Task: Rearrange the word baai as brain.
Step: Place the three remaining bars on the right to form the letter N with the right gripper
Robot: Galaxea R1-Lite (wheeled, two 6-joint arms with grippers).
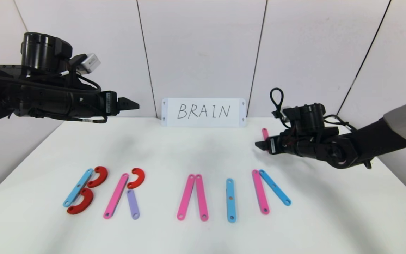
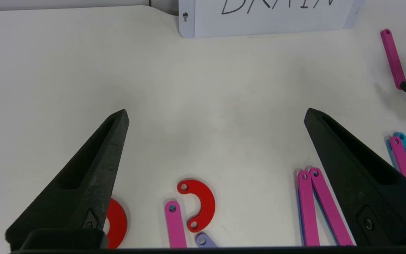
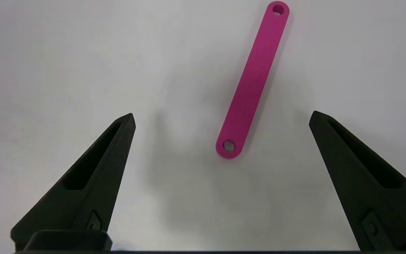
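Observation:
The word lies in a row near the table's front. A blue strip (image 1: 78, 187) with two red half-rings (image 1: 98, 176) stands first, then a pink strip (image 1: 116, 195), a red half-ring (image 1: 136, 177) (image 2: 198, 205) and a purple strip (image 1: 132, 204). Two pink strips (image 1: 192, 197) meet at their tops, followed by a lone blue strip (image 1: 231, 200) and a pink-and-blue pair (image 1: 270, 190). A loose pink strip (image 3: 252, 81) (image 1: 265, 133) lies at the back right. My right gripper (image 3: 222, 115) (image 1: 259, 144) hovers open just short of it, empty. My left gripper (image 2: 216, 113) (image 1: 132, 105) hangs open, high at the left.
A white card (image 1: 203, 112) with BRAIN handwritten in black leans on the back wall. The white table (image 1: 196, 151) is bare between the card and the row of letters. Its right edge runs under my right arm.

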